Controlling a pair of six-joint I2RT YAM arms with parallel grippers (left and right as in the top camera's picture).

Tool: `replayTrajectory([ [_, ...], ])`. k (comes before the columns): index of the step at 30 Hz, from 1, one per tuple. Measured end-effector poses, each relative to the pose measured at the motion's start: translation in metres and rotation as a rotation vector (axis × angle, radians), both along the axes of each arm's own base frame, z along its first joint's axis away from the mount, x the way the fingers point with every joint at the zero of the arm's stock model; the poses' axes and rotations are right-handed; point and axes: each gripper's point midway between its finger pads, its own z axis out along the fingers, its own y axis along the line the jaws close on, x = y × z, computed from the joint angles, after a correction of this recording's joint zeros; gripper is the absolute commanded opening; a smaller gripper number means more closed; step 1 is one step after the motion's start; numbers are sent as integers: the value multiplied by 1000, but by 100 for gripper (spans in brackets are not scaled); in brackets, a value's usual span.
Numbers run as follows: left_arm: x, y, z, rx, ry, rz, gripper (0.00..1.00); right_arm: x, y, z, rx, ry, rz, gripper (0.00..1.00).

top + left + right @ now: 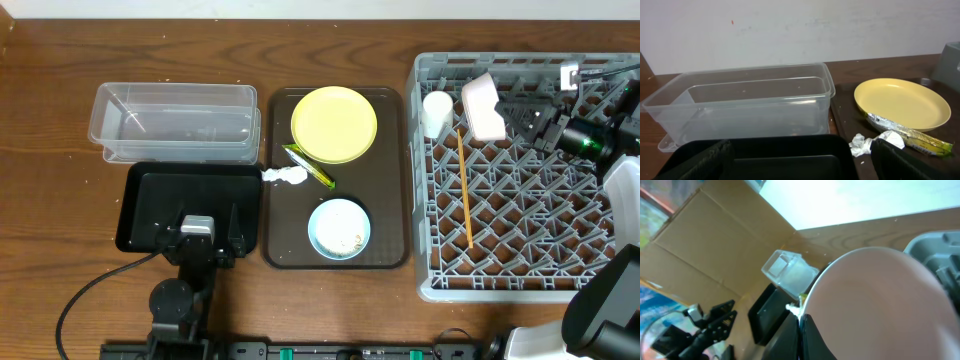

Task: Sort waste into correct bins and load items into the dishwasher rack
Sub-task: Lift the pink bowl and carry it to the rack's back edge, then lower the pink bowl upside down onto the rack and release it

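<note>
My right gripper (pixel 505 115) is shut on the wall of the pale pink cup (pixel 485 105), which lies tilted over the far left part of the grey dishwasher rack (pixel 520 240). The cup (pixel 880 305) fills much of the right half of the right wrist view. A small white cup (pixel 437 112) and wooden chopsticks (pixel 464 187) lie in the rack. My left gripper (pixel 207 232) hangs open over the black tray (pixel 150 205), nothing between its fingers (pixel 890 160). The clear tub (pixel 740 105) stands behind it. The yellow plate (pixel 334 123), green-and-yellow wrapper (pixel 308 166), white tissue (pixel 284 176) and light blue bowl (pixel 339 228) holding rice scraps sit on the brown tray (pixel 385 250).
The brown tray lies between the two bins and the rack. In the left wrist view the tissue (pixel 860 144) and wrapper (pixel 910 137) lie just right of the black tray (pixel 790 155), in front of the plate (pixel 902 102). A cable runs off the table's front left.
</note>
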Motion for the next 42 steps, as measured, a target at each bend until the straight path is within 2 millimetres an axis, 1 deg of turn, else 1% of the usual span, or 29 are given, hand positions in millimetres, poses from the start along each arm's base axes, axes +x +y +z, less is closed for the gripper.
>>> replayTrajectory([
  [2,0,0,0,0,1,0,90,6,-3,1,-15,-5,-21,1],
  [4,0,0,0,0,0,0,90,16,-10,0,-34,13,-72,1],
  [10,0,0,0,0,1,0,90,42,-31,-6,-28,152,-260,1],
  [13,0,0,0,0,0,0,90,52,-38,-1,-17,163,-321,1],
  [19,0,0,0,0,1,0,90,63,-37,7,33,191,-369,1],
  [27,0,0,0,0,1,0,90,74,-48,0,97,296,-471,1],
  [32,0,0,0,0,1,0,90,88,-46,-16,129,332,-482,1],
  [35,0,0,0,0,0,0,90,102,-42,-25,167,328,-471,1],
  [39,0,0,0,0,0,0,90,120,-33,-32,218,277,-430,1],
  [42,0,0,0,0,1,0,90,126,-29,-38,271,289,-404,1],
])
